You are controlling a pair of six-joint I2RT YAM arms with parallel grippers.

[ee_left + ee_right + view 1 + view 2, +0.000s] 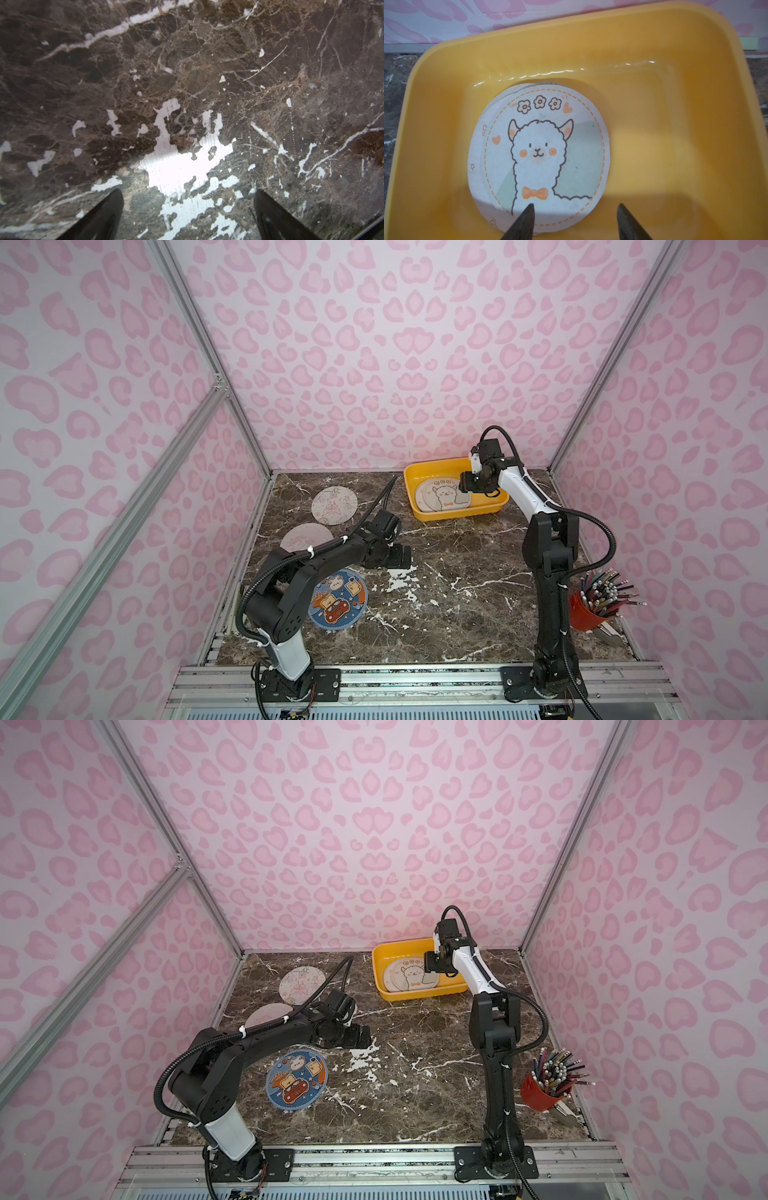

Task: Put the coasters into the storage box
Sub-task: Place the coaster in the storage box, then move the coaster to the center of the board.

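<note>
Storage box (pixel 461 515), back of bench (pixel 457 593): alpaca coaster (pixel 542 158) lay flat atop others inside. Right fingers (pixel 525 220) spread, empty, above it, apparently a drop-off pose. Outside, left: floral coaster (pixel 334 506), pale coaster (pixel 303 535), blue-rimmed coaster (pixel 345 605). Left fingers (pixel 104 214) spread wide, empty, over bare bench.

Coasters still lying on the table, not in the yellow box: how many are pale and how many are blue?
Pale coasters: 2
Blue coaster: 1
Total: 3
</note>
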